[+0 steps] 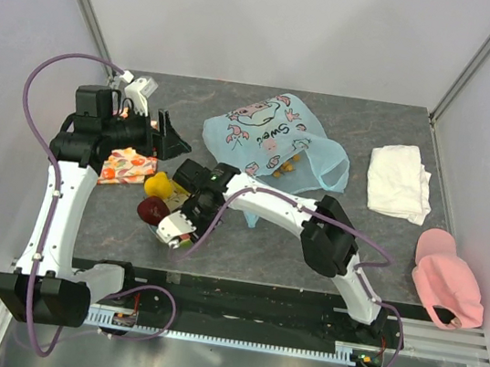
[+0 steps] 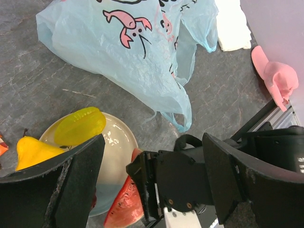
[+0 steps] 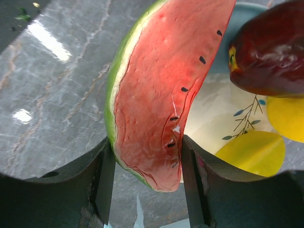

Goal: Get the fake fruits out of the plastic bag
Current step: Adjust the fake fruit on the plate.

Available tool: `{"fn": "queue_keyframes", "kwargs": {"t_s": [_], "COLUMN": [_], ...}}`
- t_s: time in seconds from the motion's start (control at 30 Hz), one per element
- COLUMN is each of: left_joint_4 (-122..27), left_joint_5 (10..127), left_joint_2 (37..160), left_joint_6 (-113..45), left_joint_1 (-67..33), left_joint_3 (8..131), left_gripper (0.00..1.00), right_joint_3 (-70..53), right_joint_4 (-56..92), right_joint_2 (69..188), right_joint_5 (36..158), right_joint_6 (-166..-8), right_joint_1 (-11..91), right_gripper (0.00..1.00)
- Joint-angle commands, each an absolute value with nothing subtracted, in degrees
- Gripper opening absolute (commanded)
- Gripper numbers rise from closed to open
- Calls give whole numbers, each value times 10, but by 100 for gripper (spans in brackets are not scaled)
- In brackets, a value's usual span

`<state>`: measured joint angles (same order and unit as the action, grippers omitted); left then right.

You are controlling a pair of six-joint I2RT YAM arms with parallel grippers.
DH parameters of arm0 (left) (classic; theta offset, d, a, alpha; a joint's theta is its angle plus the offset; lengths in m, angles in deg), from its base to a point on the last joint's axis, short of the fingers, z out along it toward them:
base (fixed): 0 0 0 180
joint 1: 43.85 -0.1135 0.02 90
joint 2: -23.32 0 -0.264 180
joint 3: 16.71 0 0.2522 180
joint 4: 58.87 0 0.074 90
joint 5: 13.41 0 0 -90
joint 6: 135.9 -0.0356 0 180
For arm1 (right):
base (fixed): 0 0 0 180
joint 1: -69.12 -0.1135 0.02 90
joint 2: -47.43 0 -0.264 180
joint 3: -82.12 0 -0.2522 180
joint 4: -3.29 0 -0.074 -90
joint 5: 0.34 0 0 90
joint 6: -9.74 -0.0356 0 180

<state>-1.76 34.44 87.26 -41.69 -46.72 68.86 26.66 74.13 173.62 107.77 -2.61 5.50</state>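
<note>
The table (image 1: 383, 250) carries the crumpled light-blue plastic bag (image 1: 274, 142), yellow pieces (image 1: 287, 164) showing inside. Nearby, the plate (image 2: 116, 142) holds an apple (image 3: 270, 52) and yellow fruits (image 2: 80, 126). The right gripper (image 3: 145, 156) clamps a watermelon slice (image 3: 156, 85) over its rim; the left gripper (image 2: 152, 142) hangs wide open.

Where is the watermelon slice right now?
In the right wrist view, the watermelon slice is gripped by the right end effector at the plate's left edge, beside the dark red apple.
</note>
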Motion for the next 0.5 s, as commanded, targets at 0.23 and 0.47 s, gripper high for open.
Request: {"fn": "queue_keyframes", "kwargs": {"t_s": [0.23,0.47], "left_joint_4": [-28,-31], "left_joint_5": [328,328], "left_joint_2": [877,876], "left_joint_6": [-406,-404], "left_joint_1": [-471,-471], "left_joint_3": [698,695], "left_gripper": [91,91], "right_joint_3": [304,301], "right_joint_4": [738,730], "right_joint_2": [1779,1782], "right_joint_5": [1084,1088], "right_joint_6": [-36,-55], "right_joint_1": [68,75], "right_gripper": [42,53]}}
